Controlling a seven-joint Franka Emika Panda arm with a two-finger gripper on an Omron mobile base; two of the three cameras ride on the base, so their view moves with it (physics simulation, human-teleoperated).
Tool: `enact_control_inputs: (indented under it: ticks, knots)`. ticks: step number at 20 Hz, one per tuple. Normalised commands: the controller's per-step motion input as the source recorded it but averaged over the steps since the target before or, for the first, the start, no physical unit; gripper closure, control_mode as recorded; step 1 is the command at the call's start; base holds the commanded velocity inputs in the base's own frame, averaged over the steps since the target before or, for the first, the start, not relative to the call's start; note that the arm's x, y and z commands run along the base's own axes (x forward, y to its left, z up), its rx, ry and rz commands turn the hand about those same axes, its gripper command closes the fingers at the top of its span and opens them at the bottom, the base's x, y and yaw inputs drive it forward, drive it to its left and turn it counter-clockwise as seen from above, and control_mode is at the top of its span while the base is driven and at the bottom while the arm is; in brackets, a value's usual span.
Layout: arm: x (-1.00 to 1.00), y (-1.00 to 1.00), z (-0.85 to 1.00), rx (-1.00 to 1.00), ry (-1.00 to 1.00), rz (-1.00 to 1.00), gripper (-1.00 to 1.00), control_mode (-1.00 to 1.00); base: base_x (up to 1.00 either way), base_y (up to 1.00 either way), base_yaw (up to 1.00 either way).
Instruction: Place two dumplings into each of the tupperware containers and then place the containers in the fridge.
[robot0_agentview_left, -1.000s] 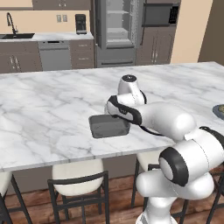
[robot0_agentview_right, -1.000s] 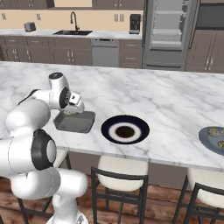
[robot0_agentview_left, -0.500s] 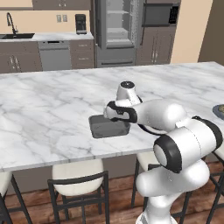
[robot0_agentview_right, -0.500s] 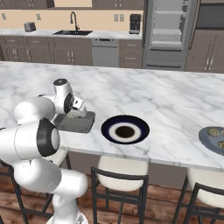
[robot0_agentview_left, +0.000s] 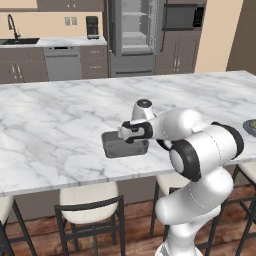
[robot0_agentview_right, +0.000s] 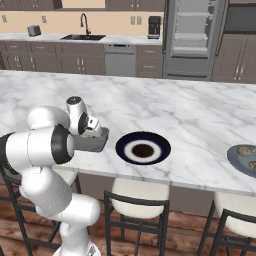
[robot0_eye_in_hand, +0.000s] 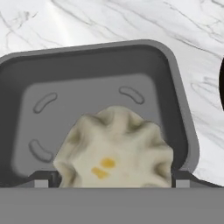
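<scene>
One dumpling (robot0_eye_in_hand: 116, 148), pale beige with a pleated top and two small yellow flecks, is held between the fingertips of the gripper (robot0_eye_in_hand: 113, 178), above the one dark grey tupperware container (robot0_eye_in_hand: 26, 74). That container lies on the marble counter (robot0_agentview_left: 55, 120), with one navy-rimmed plate (robot0_agentview_right: 143, 148) at its three o'clock in the right base view.

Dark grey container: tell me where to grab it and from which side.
Take the dark grey container by one long rim wall, coming straight down from above. The raised thin rim suits a pinch; likely avoid the middle, where a dumpling is held between the fingers.
</scene>
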Motion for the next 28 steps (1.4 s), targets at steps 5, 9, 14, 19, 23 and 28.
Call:
enact_control_inputs:
  ticks: [5,9,14,19,23,28]
  knots:
    - [0.22,0.0,-0.19,0.0,0.0,0.0,1.0,-1.0,0.0,0.0,0.0]
    - [0.1,0.0,-0.18,0.0,0.0,0.0,1.0,-1.0,0.0,0.0,0.0]
    - [0.17,0.0,-0.08,0.0,0.0,0.0,1.0,-1.0,0.0,0.0,0.0]
    - [0.12,0.0,-0.08,0.0,0.0,0.0,1.0,-1.0,0.0,0.0,0.0]
    - [0.0,0.01,-0.01,0.0,0.0,0.0,-1.0,-1.0,0.0,0.0,0.0]
    - [0.0,0.0,0.0,0.0,0.0,0.0,-1.0,-1.0,0.0,0.0,0.0]
